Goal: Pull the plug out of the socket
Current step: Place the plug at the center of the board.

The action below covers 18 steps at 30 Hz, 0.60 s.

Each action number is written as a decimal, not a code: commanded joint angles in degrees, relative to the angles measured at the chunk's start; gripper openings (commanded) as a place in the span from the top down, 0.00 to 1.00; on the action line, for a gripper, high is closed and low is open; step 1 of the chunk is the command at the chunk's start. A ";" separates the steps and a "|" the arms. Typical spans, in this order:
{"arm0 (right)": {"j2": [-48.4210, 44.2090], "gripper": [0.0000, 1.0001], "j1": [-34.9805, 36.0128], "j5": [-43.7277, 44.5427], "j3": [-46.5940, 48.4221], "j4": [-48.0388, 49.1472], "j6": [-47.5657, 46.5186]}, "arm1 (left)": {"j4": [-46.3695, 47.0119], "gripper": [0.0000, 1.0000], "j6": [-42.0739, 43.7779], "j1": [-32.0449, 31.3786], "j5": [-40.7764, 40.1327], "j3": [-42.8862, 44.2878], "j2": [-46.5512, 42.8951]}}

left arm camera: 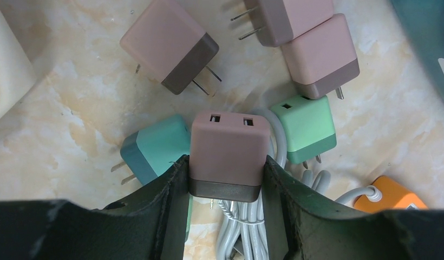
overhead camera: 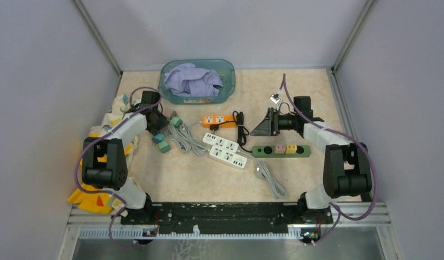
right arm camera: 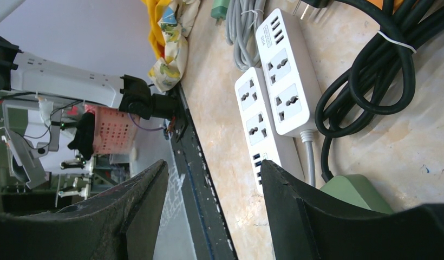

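**Left claw pinches a freed plug; two more sit seated near the right claw**

Black fingers of the left claw (left arm camera: 225,168) press on the flat sides of a mauve plug (left arm camera: 226,143). It sits in no socket, and a grey cable (left arm camera: 247,233) lies beneath it. Ahead of and beside that claw, loose plugs (left arm camera: 168,43) lie on the worktop (left arm camera: 73,108).

Across the worktop, the right claw (right arm camera: 213,168) is spread and holds nothing. Just beside it lies the green strip (overhead camera: 304,151), with a pink plug (overhead camera: 280,148) and a yellow plug (overhead camera: 291,148) seated in it.

These likely handle as light, rigid and smooth-sided, held only by blade friction. Best to grip opposite flat faces and draw straight out. The light strip may lift too.
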 commanded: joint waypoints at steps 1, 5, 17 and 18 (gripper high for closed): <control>-0.61 0.36 0.28 -1.02 2.62 0.68 -1.05 | -1.95 0.62 -0.94 0.59 -1.78 1.68 0.08; -0.61 0.36 0.31 -1.10 2.64 0.59 -1.14 | -1.96 0.48 -0.85 0.67 -1.55 1.69 -0.28; -0.78 0.36 0.24 -1.20 2.86 0.30 -1.31 | -1.94 0.27 -0.08 0.68 0.26 0.77 -3.35; -0.80 0.36 0.30 -1.20 2.92 0.23 -1.43 | -1.69 0.26 0.11 0.68 0.89 0.47 -3.87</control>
